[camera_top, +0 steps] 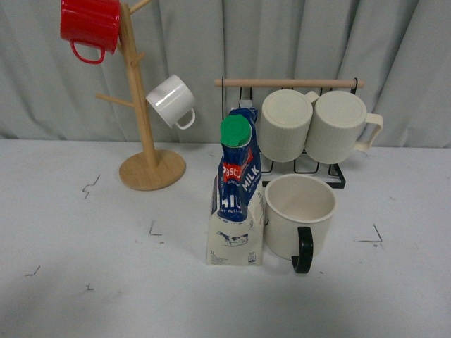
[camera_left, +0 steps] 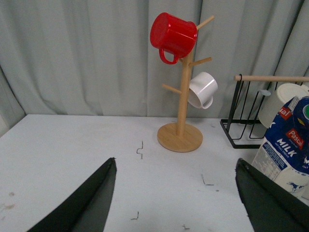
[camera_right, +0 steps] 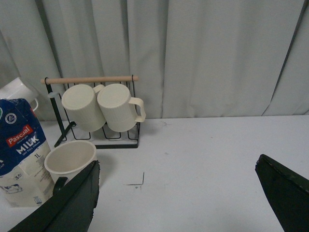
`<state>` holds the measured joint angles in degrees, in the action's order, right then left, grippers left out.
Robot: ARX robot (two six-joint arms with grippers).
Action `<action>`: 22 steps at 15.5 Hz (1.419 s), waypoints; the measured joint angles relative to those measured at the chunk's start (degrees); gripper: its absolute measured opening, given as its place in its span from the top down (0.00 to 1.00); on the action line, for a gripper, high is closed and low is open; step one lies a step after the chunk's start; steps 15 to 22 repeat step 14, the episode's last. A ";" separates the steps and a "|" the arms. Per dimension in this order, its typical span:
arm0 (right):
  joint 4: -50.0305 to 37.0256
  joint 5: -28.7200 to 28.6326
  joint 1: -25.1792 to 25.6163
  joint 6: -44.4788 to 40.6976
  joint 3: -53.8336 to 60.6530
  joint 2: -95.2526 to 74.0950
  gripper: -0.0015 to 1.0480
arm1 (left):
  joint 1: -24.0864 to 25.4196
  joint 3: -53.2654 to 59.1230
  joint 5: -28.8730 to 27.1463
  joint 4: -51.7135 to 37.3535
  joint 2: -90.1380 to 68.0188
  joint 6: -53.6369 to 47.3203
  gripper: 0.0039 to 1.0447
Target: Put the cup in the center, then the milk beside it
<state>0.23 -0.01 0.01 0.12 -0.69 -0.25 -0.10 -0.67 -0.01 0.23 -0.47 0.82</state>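
The wide cream-white cup with a black handle [camera_top: 299,218] stood mid-worktop [camera_top: 106,282] touching the tall blue-and-white milk carton [camera_top: 236,197], while the left claw [camera_left: 176,203] was only slightly open and the right claw [camera_right: 186,198] gaped wide, both empty.

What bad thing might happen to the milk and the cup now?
1. The milk carton is tall and narrow and stands right against the cup; a bump to either could tip the carton over.
2. The cup's black handle sticks out toward the front, so an arm passing low might catch it and drag the cup off its spot.
3. The rack with two ribbed mugs stands close behind, leaving little room there.
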 joint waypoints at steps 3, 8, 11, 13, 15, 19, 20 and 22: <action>-0.02 0.00 0.00 0.00 0.00 0.00 0.06 | -0.02 0.00 0.00 0.00 0.00 -0.04 0.07; -0.02 0.00 0.00 0.02 0.00 0.00 0.06 | -0.02 0.00 0.00 -0.02 0.00 -0.04 0.06; 0.00 0.00 0.00 0.02 0.00 0.00 0.06 | -0.02 0.00 0.00 0.00 0.00 -0.04 0.06; -0.02 0.00 0.00 0.02 0.00 0.00 0.06 | 0.00 0.02 0.00 -0.02 0.00 -0.04 0.06; 0.00 0.00 0.00 0.00 0.00 0.00 0.06 | -0.02 0.00 0.00 -0.02 0.00 -0.04 0.06; 0.00 0.00 0.00 0.00 0.00 0.00 0.06 | -0.02 0.00 0.00 -0.02 0.00 -0.04 0.06; 0.00 0.00 0.00 0.00 0.00 0.00 0.06 | -0.02 0.00 0.00 -0.02 0.00 -0.04 0.06; 0.00 0.00 0.00 0.00 0.00 0.00 0.06 | -0.02 0.00 0.00 -0.02 0.00 -0.04 0.06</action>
